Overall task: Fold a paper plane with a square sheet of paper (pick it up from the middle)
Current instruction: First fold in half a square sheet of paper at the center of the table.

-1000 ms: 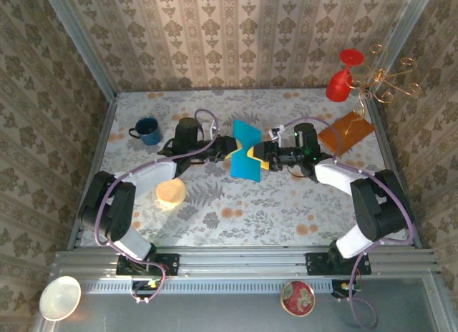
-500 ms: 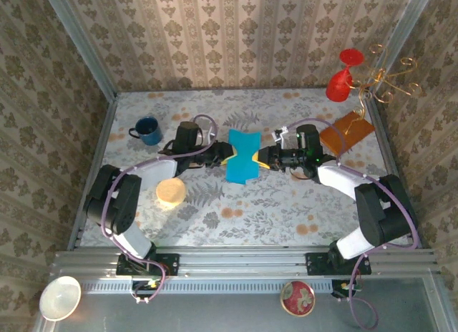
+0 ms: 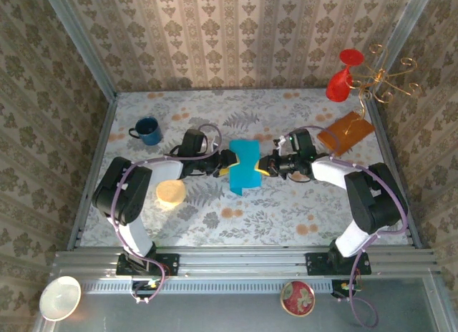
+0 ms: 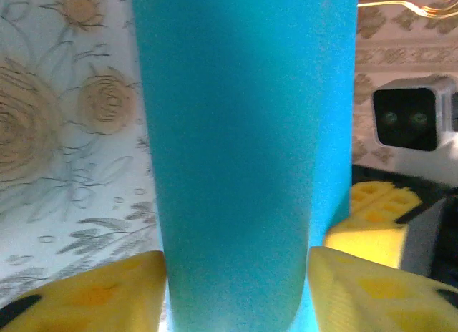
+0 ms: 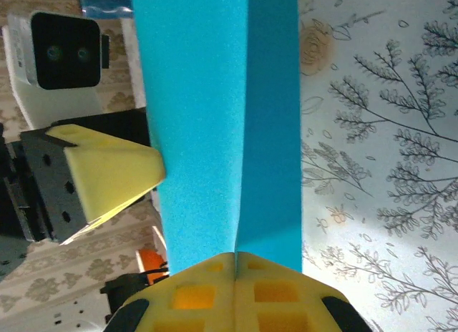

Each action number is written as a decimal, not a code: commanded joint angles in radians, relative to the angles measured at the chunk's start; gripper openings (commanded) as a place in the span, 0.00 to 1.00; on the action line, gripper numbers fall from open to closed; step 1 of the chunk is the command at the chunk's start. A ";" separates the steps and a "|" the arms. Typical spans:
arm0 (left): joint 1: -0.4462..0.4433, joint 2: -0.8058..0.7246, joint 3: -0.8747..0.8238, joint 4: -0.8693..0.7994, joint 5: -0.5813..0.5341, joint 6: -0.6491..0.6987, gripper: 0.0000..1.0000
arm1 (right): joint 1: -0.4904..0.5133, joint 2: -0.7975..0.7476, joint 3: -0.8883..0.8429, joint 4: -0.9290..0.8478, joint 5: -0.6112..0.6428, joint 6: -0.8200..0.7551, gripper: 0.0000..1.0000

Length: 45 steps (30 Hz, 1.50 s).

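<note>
The square sheet of paper (image 3: pixel 245 166) is teal-blue and stands bent lengthwise over the middle of the table, between both grippers. My right gripper (image 3: pixel 267 166) is shut on its crease; in the right wrist view the yellow fingertips (image 5: pixel 215 289) meet on the fold of the sheet (image 5: pixel 215 110). My left gripper (image 3: pixel 223 162) is at the sheet's left side. In the left wrist view its yellow fingers (image 4: pixel 93 293) stand wide apart with the bowed sheet (image 4: pixel 243 153) bulging between them. No paper plane shape shows.
A blue mug (image 3: pixel 147 129) stands at the back left and a round yellow-orange dish (image 3: pixel 171 192) lies near the left arm. An orange-brown sheet (image 3: pixel 346 132), a red glass (image 3: pixel 342 78) and a gold wire stand (image 3: pixel 390 78) are at the back right.
Both grippers have come nearer and lower with the sheet. Its pinched bow-tie waist has widened into a blockier folded shape, and the left fingers now stand apart.
</note>
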 commanded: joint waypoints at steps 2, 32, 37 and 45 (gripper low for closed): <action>0.030 -0.020 -0.021 -0.091 -0.068 0.084 0.72 | 0.044 0.017 0.065 -0.121 0.080 -0.052 0.03; -0.070 -0.192 -0.123 -0.150 -0.384 0.069 0.81 | 0.087 0.103 -0.064 0.370 -0.013 0.198 0.07; -0.139 -0.159 -0.073 -0.245 -0.455 0.109 0.79 | 0.066 0.086 -0.164 0.367 0.048 0.155 0.08; -0.232 -0.085 0.047 -0.397 -0.516 0.196 0.74 | 0.066 0.076 -0.251 0.364 0.142 0.146 0.09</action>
